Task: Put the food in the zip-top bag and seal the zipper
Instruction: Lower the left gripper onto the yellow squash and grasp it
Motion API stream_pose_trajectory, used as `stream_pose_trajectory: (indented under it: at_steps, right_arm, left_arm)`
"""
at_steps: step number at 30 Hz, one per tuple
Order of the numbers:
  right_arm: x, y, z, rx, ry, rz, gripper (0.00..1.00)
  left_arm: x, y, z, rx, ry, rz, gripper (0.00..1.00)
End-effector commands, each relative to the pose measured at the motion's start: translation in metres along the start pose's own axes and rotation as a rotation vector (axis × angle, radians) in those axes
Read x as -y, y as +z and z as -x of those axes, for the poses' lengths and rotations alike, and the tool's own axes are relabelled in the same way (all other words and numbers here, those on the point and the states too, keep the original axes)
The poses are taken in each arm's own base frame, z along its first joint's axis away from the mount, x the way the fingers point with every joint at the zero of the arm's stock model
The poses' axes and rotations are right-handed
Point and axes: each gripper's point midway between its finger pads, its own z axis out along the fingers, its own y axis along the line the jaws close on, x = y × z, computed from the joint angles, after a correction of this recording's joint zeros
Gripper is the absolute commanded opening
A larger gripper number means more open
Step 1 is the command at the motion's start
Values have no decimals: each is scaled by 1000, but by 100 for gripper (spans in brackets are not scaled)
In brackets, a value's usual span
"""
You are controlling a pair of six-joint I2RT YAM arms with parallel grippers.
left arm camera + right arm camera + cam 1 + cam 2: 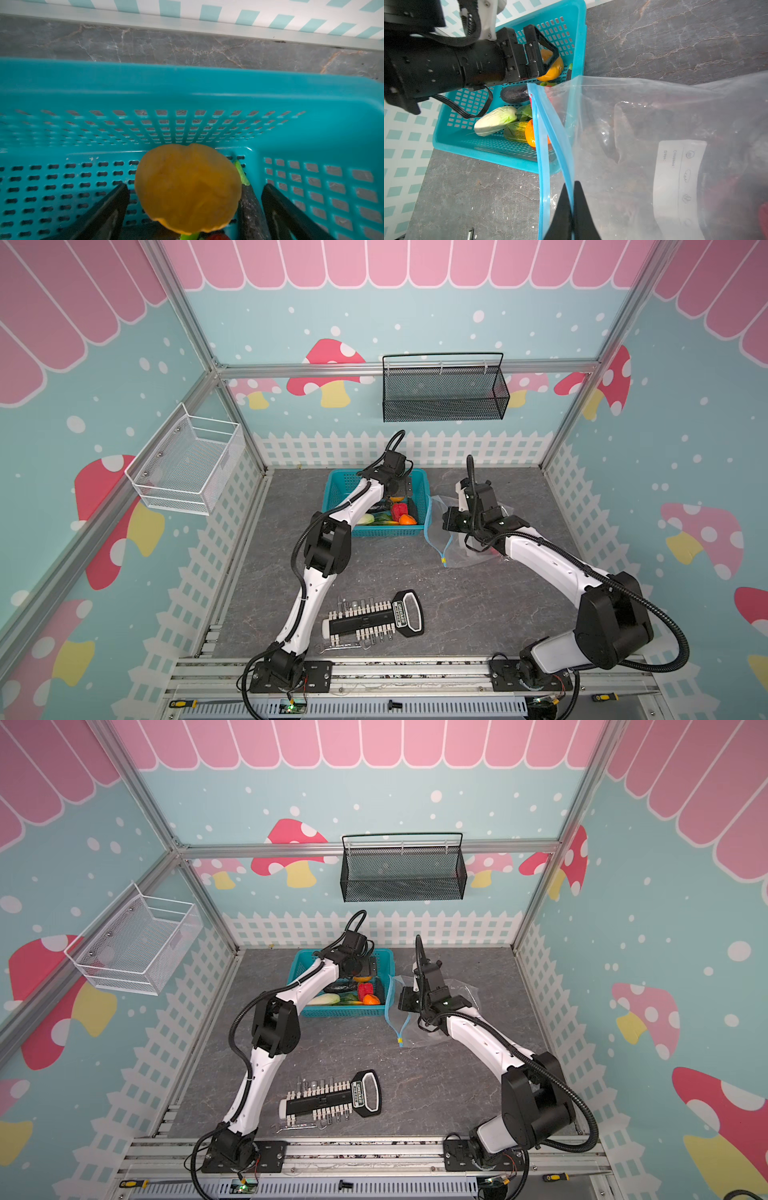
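The food lies in a teal basket (pixel 386 533): a white-green cabbage (pixel 496 120), a dark purple piece (pixel 515 94), green, red and orange pieces. My left gripper (pixel 195 199) is open inside the basket. An orange-yellow piece (pixel 187 187) sits between its fingers (pixel 112 207) with gaps on both sides. The clear zip-top bag (pixel 643 124) lies right of the basket, its mouth held apart. My right gripper (pixel 572 187) is shut on the upper strip of the blue zipper (pixel 560 135). Blurred red shapes (pixel 724 197) show through the bag.
A black and white tool holder (pixel 374 618) with a wrench beside it lies near the front of the table. A black mesh basket (pixel 442 389) hangs on the back wall. A white wire basket (pixel 187 466) hangs on the left wall.
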Motion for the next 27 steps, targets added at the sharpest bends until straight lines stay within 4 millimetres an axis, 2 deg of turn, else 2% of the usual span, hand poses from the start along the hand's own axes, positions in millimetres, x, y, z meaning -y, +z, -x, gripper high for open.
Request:
stream_pose_trajectory:
  at_steps: [1,20,27]
  right_arm:
    - [-2,-1,10,26,-1,11,0]
    - [-1,9,6,-5,16,26,0]
    - [-2,13,4,-16,18,38,0]
  left_arm:
    - [0,4,-4,-9,47,27,100]
    - [-4,28,-15,-5,128,111,100]
    - [-6,26,-11,-6,134,107,99]
